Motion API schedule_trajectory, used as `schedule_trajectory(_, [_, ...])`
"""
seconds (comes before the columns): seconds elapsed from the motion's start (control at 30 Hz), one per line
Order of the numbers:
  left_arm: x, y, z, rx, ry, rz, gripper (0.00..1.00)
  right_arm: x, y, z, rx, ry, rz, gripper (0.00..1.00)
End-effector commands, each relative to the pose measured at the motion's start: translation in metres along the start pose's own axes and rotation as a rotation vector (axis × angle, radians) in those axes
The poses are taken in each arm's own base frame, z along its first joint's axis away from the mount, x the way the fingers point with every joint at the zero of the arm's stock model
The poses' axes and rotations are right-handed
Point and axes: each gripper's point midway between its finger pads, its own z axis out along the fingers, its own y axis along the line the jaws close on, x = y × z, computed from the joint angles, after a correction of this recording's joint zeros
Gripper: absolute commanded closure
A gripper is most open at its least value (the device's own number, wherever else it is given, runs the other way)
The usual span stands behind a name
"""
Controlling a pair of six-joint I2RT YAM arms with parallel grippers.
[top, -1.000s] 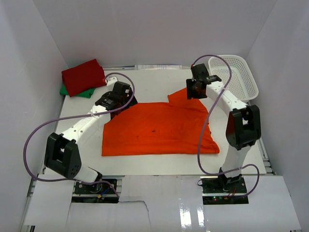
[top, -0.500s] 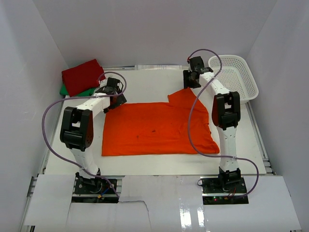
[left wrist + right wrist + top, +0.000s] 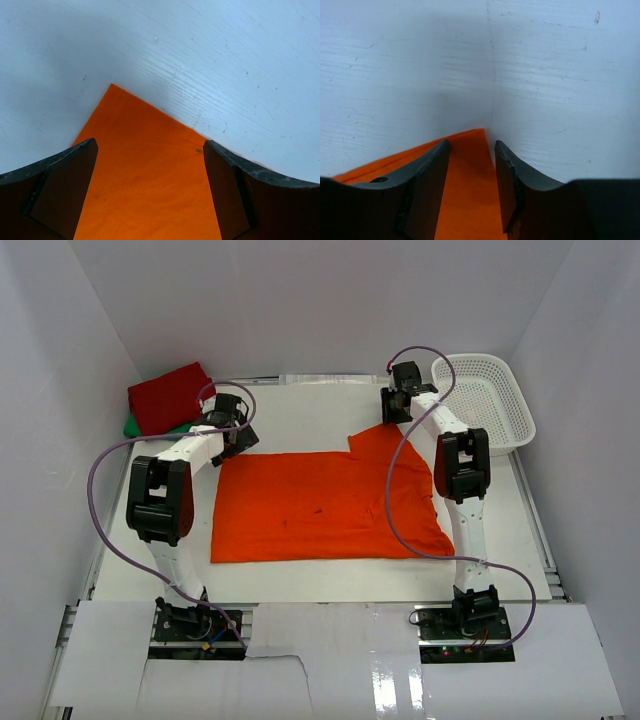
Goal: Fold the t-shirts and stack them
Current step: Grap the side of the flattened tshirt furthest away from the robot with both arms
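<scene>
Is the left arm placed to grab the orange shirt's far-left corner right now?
Probably yes: the left gripper hangs over that corner of the orange shirt, jaws wide open either side, nothing between them and the cloth.

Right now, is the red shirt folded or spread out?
Folded: the red shirt is a compact rectangle lying on the green shirt.

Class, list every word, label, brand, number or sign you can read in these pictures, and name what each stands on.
No readable text: the orange t-shirt, red t-shirt, green t-shirt, white basket and table are all plain.
Anything on the arm bases is too small to tell.
</scene>
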Motion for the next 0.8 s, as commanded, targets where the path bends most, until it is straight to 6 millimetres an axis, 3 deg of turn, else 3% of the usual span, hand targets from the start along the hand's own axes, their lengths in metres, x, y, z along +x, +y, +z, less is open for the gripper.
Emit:
schedule_trajectory(0.0, [-0.028,-0.007,-0.014,0.052,-0.052,-0.027,0.02,0.004,-0.002,0.009,-0.003,-0.007,-0.013,0.55])
schedule_trajectory(0.03, [-0.029,-0.005,-0.014,0.053,-0.05,-0.03,0.02,0.005,-0.002,0.01,-0.006,-0.005,-0.015,0.69])
schedule_trajectory(0.13, [-0.029,0.0,-0.011,0.048,-0.035,-0.039,0.02,0.007,-0.003,0.012,-0.005,-0.004,-0.014,0.78])
schedule_trajectory(0.57, [-0.003,0.022,0.018,-0.016,0.051,-0.063,0.04,0.0,-0.002,0.01,-0.01,-0.022,-0.023,0.75])
schedule_trajectory(0.77, [-0.002,0.025,0.03,-0.04,0.063,-0.085,0.15,-0.002,0.002,0.007,-0.031,-0.027,-0.022,0.74])
